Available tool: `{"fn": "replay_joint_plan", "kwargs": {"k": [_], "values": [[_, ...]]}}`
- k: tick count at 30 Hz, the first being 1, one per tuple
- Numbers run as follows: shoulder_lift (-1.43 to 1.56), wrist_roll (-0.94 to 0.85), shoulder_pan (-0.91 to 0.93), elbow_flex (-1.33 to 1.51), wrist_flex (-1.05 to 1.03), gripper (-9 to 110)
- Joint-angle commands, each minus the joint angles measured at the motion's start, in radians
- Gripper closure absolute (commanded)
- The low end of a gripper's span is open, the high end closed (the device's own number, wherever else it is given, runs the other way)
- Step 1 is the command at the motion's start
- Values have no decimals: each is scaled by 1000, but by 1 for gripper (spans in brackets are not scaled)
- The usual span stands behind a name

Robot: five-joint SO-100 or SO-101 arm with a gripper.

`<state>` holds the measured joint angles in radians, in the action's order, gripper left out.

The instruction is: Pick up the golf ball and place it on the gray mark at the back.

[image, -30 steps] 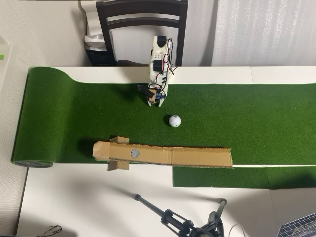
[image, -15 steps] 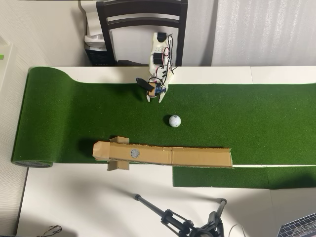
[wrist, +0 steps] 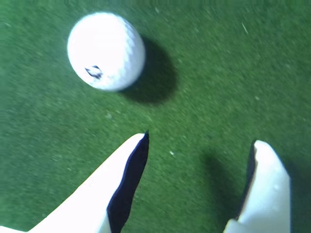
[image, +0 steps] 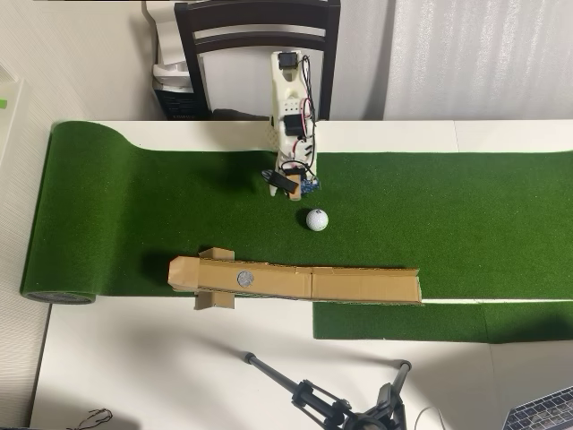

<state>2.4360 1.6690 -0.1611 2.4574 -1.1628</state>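
While your arm reaches out over the green turf [image: 134,215] in the overhead view, the gripper [wrist: 199,141] hangs with its two white fingers [wrist: 121,170] spread wide apart and nothing between them. You see the golf ball [wrist: 105,51] resting on the turf just beyond the fingertips, off toward the upper left in the wrist view, untouched. Your gray mark [image: 244,279] sits on the cardboard channel [image: 358,285], well apart from the ball.

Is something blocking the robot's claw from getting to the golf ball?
No. The open tool hangs just short of the golf ball, and only bare green turf lies between them.
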Motion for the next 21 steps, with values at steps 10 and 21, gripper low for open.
{"fn": "replay_joint_plan", "kwargs": {"k": [10,21], "values": [[-242,267,-236,-278,20,67],[-497,304,-227,-503,20,67]]}}
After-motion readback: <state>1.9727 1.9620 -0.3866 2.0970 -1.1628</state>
